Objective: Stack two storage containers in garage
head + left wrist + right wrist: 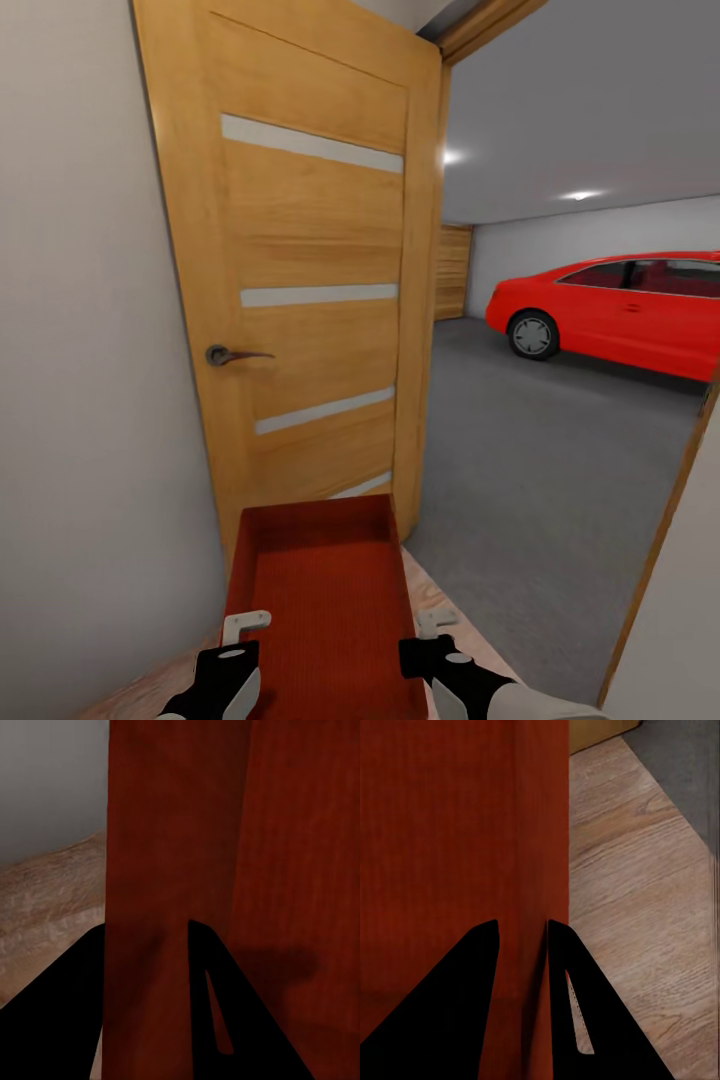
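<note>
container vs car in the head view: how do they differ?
The storage container is an open, lidless box with smooth walls; the red car is a closed coupe body with windows and wheels.
The container is held off the wood floor, each long wall between an end effector's fingers (left, right); the car stands on the grey garage floor.
The container is darker orange-red, the car brighter red.
Both are reddish.

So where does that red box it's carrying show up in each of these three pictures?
Head view: the storage container sits bottom centre, held between the left gripper and right gripper, before the open wooden door.
Left wrist view: its smooth wall runs top to bottom between the dark fingers.
Right wrist view: its inside bottom covers most of the picture's left half.
Shared landmark: the light wood-plank floor beside the container.
</note>
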Available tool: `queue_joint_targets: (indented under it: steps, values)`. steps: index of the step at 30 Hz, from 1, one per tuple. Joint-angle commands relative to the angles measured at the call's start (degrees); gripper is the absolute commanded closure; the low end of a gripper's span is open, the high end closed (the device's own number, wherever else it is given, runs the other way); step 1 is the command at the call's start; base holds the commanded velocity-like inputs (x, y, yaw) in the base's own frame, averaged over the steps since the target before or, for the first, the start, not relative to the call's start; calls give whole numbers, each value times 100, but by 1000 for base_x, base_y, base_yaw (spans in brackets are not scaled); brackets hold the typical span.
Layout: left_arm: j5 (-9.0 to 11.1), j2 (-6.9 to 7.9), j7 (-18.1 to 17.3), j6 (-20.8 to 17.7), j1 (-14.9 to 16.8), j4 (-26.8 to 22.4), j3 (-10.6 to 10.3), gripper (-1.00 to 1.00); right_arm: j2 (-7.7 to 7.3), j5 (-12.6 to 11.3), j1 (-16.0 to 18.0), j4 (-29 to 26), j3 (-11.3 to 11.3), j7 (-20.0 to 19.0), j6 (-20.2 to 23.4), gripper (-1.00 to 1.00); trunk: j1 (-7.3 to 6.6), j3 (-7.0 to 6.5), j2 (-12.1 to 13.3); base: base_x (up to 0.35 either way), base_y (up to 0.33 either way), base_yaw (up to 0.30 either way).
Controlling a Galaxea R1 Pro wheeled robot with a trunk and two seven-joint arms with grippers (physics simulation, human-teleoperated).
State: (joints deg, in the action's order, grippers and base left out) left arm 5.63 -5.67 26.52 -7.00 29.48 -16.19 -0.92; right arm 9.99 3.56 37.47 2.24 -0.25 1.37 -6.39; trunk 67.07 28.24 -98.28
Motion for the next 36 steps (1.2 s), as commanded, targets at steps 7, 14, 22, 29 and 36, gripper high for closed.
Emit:
queue_joint_targets:
  steps: [7, 14, 22, 29, 36]
  values:
    - [236, 14, -60, -21, -4, 2, -33, 100, -6, 119, 15, -321, -248, -155, -73, 100, 1, -16, -4, 22, 15, -287]
    - [236, 14, -60, -21, -4, 2, -31, 100, -6, 119, 15, -321, -248, -155, -73, 100, 1, -41, -4, 1, 0, -287]
    - [236, 14, -60, -21, -4, 1, -31, 100, -5, 119, 15, -320, -248, -155, -73, 100, 1, -71, -4, 132, 142, -282]
    - [236, 14, -60, -22, -4, 2, -31, 100, -6, 119, 15, -320, -248, -155, -73, 100, 1, -99, -4, 233, 237, -275]
    - [236, 14, -60, -28, -4, 2, -37, 100, -6, 119, 15, -320, -248, -155, -73, 100, 1, -130, -4, 240, 237, -275]
